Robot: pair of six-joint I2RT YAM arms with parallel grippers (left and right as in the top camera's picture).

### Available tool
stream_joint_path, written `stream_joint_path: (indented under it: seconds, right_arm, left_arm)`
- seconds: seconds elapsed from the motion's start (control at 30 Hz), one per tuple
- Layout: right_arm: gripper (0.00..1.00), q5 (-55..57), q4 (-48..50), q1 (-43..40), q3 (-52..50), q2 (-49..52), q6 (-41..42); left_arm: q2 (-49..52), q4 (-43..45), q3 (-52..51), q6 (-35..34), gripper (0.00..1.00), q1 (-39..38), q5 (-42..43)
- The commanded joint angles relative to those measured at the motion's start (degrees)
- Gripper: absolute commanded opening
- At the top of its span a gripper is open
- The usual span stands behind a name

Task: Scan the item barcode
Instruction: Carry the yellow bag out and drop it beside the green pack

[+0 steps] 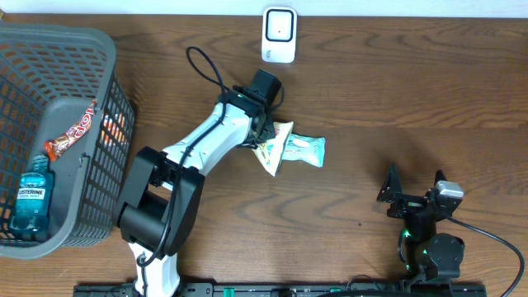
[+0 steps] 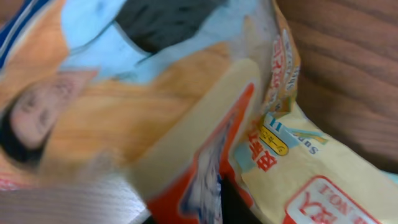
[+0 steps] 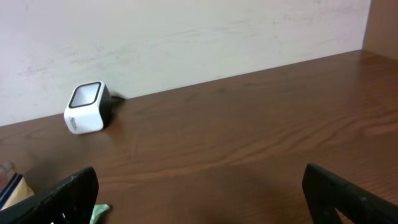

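Note:
A cream and red snack packet (image 1: pixel 271 151) lies on the wooden table, partly over a mint-green packet (image 1: pixel 307 150). My left gripper (image 1: pixel 266 130) is down at the cream packet's upper end. In the left wrist view that packet (image 2: pixel 311 168) fills the picture and blurs, hiding how the jaws stand. The white barcode scanner (image 1: pixel 279 35) stands at the table's back edge, also visible in the right wrist view (image 3: pixel 87 108). My right gripper (image 1: pixel 410 195) rests low near the front right, its jaws wide apart (image 3: pixel 211 205) with nothing between them.
A grey plastic basket (image 1: pixel 91 173) stands at the left, holding a blue mouthwash bottle (image 1: pixel 33 195), a candy bar (image 1: pixel 73 130) and something orange. A black cable (image 1: pixel 206 70) loops over the left arm. A pale wall runs along the back.

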Motion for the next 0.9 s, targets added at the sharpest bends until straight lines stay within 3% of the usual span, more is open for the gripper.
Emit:
stream_joint_path:
  seconds: [0.0,0.1,0.13,0.4,0.6,0.73,0.87]
  right_arm:
    - [0.99,0.5,-0.1,-0.2,-0.1,-0.3,-0.8]
    - [0.99,0.5,-0.1,-0.2,-0.1,-0.3,-0.8]
    - [0.99,0.5,-0.1,-0.2,-0.1,-0.3,-0.8]
    - [0.99,0.5,-0.1,-0.2,-0.1,-0.3,-0.8]
    - [0.99,0.5,-0.1,-0.2,-0.1,-0.3,-0.8]
    - [0.99,0.5,-0.1,-0.2,-0.1,-0.3,-0.8]
    - [0.99,0.5,-0.1,-0.2,-0.1,-0.3,-0.8]
  left_arm:
    - [-1.0,-0.6,0.1,-0.7,0.51,-0.2,0.2]
    - [-3.1,-4.6,2.0,0.6,0.94,-0.2,0.2]
    - [-4.0,-5.6,2.6,1.5,0.99,-0.2,0.2]
    - [-21.7,-9.7,6.4,11.5,1.00,-0.1,-0.4]
    - [-35.3,-9.9,8.1,13.9,0.98,1.9,-9.2]
    - [-43.2,-10.6,8.1,13.9,0.98,8.0,-13.4]
    - [-48.8,-11.5,8.1,10.6,0.98,19.6,-14.9]
